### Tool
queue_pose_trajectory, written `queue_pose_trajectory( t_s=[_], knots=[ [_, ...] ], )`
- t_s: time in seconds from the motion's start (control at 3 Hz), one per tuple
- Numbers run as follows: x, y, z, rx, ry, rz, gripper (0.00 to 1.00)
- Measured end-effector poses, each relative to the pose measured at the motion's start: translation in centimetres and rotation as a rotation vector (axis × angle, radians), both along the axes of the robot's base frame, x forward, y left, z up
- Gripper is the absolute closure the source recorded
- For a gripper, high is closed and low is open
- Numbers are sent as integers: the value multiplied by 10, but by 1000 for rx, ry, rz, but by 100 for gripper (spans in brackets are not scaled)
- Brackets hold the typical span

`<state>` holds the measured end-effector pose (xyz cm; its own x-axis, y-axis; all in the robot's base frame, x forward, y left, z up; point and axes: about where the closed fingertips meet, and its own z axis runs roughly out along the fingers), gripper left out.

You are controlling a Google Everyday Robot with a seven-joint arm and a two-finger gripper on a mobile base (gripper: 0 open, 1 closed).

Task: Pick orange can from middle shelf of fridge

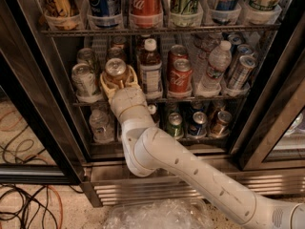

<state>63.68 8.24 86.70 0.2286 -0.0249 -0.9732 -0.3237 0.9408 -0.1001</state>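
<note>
The orange can (116,70) is at the front of the middle shelf (190,99) of the fridge (28,80), left of centre. It has an amber body and a silver lid. My gripper (117,80) reaches in from below on a white arm. Its cream fingers (104,84) sit on both sides of the can's lower body, closed against it. The can is held upright just off the shelf.
A pale silver-green can (84,80) stands just left of the orange can, a white-capped brown bottle (150,68) just right, then red Coca-Cola cans (179,75) and a water bottle (215,66). Tall cans in clear cups (145,4) fill the rack above. Cables (24,209) lie on the floor at left.
</note>
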Motion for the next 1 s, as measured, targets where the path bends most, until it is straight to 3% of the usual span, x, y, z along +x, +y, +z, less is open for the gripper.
queue_pose_trajectory(
  t_s=[0.33,1.0],
  knots=[
    [-9,-4,15,-3,-23,17,100],
    [-34,-17,34,-90,-23,99,100]
  ],
)
